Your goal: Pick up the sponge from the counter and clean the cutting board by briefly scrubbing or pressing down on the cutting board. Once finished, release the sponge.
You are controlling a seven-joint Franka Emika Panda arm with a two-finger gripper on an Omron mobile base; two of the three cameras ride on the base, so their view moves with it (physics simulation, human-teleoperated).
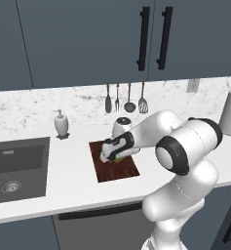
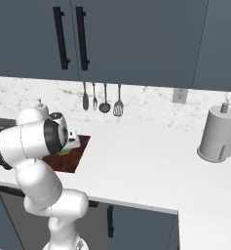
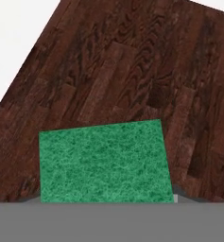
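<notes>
The dark reddish-brown cutting board (image 1: 123, 172) (image 2: 68, 162) lies on the white counter (image 1: 73, 188) in front of the arm. The sponge (image 1: 119, 158) (image 2: 65, 152) rests on the board's far half, its green top up and a yellow edge showing. My gripper (image 1: 114, 155) (image 2: 70, 144) points down at the sponge and appears shut on it, with the fingertips hidden behind it. In the hand view the green sponge (image 3: 106, 163) sits close at the bottom, with the board's wood grain (image 3: 113, 71) beyond it.
A dark sink basin (image 1: 14, 168) is set in the counter at left, with a soap dispenser (image 1: 61, 123) behind it. Utensils (image 1: 124, 100) hang on the backsplash. A paper towel roll (image 2: 218, 134) stands far right.
</notes>
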